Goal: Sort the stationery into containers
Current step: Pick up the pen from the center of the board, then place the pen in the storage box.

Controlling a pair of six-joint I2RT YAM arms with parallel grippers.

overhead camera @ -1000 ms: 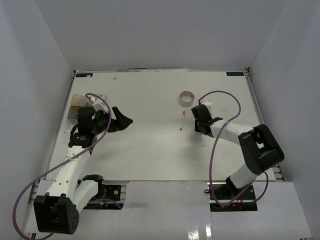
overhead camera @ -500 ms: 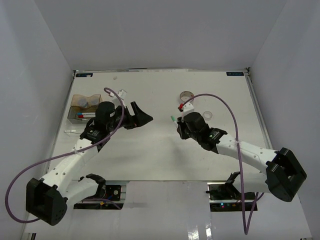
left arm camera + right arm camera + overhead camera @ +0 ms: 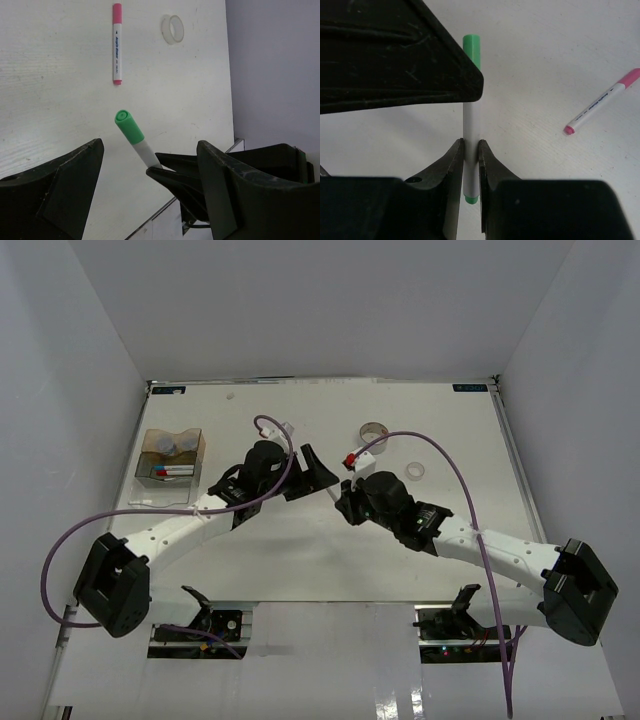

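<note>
My right gripper (image 3: 469, 145) is shut on the white barrel of the green-capped marker (image 3: 471, 100) and holds it above the table's middle (image 3: 345, 502). My left gripper (image 3: 150, 144) is open, with its jaws on either side of that marker (image 3: 131, 132) and not touching it; it also shows in the top view (image 3: 312, 472). The pink-capped marker (image 3: 116, 42) lies flat on the table beyond, also in the right wrist view (image 3: 602, 101). The small tape roll (image 3: 414, 470) and the large tape roll (image 3: 374, 430) sit at the back right. The amber box (image 3: 202, 452) at the left holds two clear jars (image 3: 172, 445) and markers (image 3: 172, 472).
White walls close in the table on three sides. A thin white object (image 3: 145, 502) lies in front of the box. Purple cables (image 3: 430, 445) loop above both arms. The two arms nearly meet over the table's middle.
The right gripper has carried the green marker left to the middle. The left arm has swung right from the box, and its open jaws now flank the marker.
</note>
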